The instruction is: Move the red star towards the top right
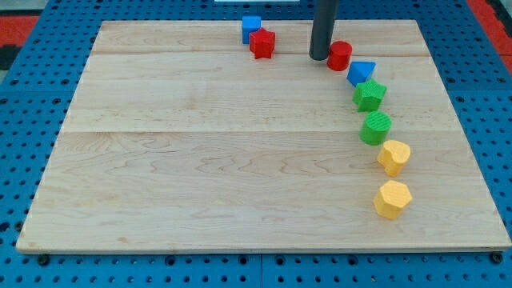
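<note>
The red star (262, 43) lies near the board's top edge, a little left of centre, touching a blue cube (251, 28) just above and to its left. My tip (320, 57) is to the right of the red star, with a gap between them. It stands right beside a red cylinder (340, 55), on that block's left side.
A curved line of blocks runs down the view's right: a blue triangle (361, 73), a green star (370, 94), a green cylinder-like block (375, 127), and two yellow blocks (394, 156) (393, 198). The wooden board (200, 160) lies on a blue pegboard.
</note>
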